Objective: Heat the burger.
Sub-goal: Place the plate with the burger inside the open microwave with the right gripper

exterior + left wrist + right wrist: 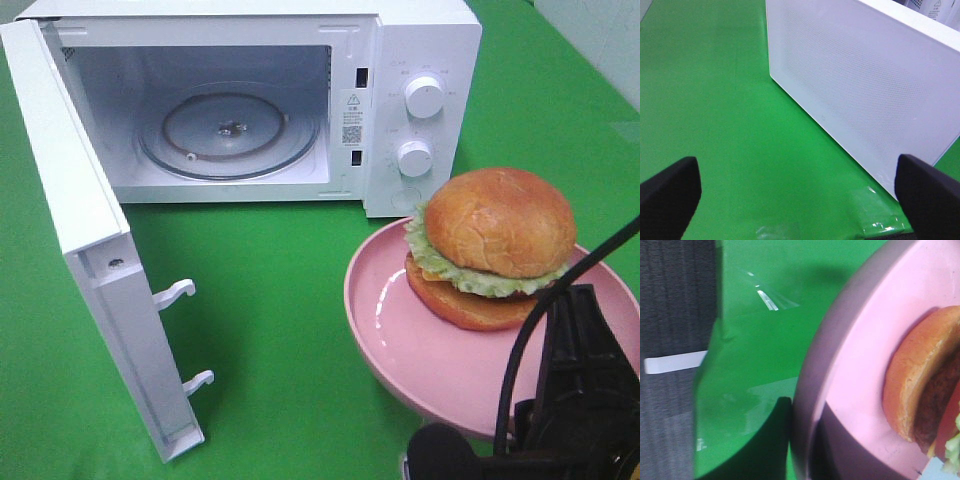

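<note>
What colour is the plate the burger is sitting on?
The plate is pink; the exterior high view shows it best.

My left gripper [800, 205] hangs low just outside the swung-open door of the microwave [420, 60]. Its jaws are spread wide with nothing between them, and the two black fingers [670, 195] sit far apart. My right arm [590, 420] stands in front of the microwave's control side, well clear of it. The right gripper [585, 330] is closed on the near rim of the pink plate [400, 330], holding it raised, though I can't see the fingertips themselves.
</note>
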Robot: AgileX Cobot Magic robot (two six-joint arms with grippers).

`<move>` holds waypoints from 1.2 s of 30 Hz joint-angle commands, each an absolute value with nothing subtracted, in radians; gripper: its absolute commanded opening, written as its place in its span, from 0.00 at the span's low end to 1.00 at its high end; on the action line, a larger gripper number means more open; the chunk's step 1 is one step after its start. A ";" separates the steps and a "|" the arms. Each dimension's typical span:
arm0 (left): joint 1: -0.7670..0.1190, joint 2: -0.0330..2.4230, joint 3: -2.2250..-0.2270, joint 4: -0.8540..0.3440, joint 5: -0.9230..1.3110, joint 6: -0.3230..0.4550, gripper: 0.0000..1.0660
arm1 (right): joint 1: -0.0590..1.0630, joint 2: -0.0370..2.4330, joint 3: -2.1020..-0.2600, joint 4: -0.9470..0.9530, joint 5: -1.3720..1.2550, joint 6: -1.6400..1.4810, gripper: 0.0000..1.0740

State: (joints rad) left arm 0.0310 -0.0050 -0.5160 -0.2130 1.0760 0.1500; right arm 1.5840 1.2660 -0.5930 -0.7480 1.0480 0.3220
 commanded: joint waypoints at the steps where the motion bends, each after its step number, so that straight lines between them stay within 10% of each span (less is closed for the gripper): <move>1: 0.026 -0.027 -0.516 -0.213 1.075 0.153 0.92 | 1.586 1.258 -0.588 -0.906 1.076 0.303 0.05; 36: 0.026 -0.027 -0.516 -0.213 1.075 0.153 0.92 | 1.558 1.258 -0.587 -1.009 0.915 0.166 0.00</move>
State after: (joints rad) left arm 0.0310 -0.0050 -0.5160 -0.2130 1.0760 0.1500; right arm 1.5600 1.2660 -0.5850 -0.9320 0.8910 0.1770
